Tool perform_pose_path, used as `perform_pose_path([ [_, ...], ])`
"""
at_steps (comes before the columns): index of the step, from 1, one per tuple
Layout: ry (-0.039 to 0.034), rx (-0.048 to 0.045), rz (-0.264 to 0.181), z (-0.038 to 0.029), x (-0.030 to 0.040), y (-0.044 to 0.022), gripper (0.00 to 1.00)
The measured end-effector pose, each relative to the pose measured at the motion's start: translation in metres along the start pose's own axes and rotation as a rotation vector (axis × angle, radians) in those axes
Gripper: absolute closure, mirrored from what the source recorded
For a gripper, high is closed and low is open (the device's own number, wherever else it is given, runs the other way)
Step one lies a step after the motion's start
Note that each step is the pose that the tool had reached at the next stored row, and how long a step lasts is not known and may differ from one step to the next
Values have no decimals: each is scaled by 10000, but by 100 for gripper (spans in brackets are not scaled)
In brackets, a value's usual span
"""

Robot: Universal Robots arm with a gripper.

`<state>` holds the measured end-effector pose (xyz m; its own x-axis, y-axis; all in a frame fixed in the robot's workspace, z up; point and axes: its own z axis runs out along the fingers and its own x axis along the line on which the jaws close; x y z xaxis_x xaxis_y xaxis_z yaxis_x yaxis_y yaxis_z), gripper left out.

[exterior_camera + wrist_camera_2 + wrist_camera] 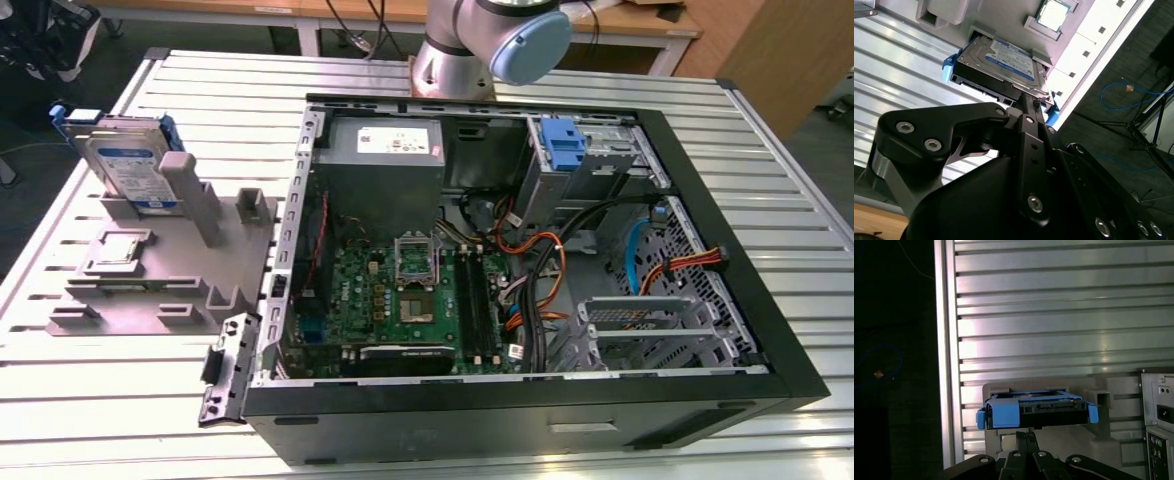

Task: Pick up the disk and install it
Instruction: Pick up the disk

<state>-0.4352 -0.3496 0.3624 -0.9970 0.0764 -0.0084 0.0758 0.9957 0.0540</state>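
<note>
Silver-grey metal framed in blue plastic: the disk [130, 165] stands on edge in a slotted grey plastic fixture [147, 290] at the exterior view's left. In the first wrist view I note the gripper [1026, 436] aimed at the disk's edge, black fingers pressed together, empty. Ribbed aluminium table [781, 200]; open black computer case [534, 410] to the right.

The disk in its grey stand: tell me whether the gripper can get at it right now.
Probably yes. In both wrist views the disk sits just ahead of the gripper, with nothing between them.
</note>
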Motion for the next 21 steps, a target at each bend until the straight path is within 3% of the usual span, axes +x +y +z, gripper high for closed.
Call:
perform_pose_path([
  [5,1,-5,-28,0,0,0,90],
  [8,15,-8,-285,0,0,0,90],
  [21,141,-26,-2587,1,0,0,90],
])
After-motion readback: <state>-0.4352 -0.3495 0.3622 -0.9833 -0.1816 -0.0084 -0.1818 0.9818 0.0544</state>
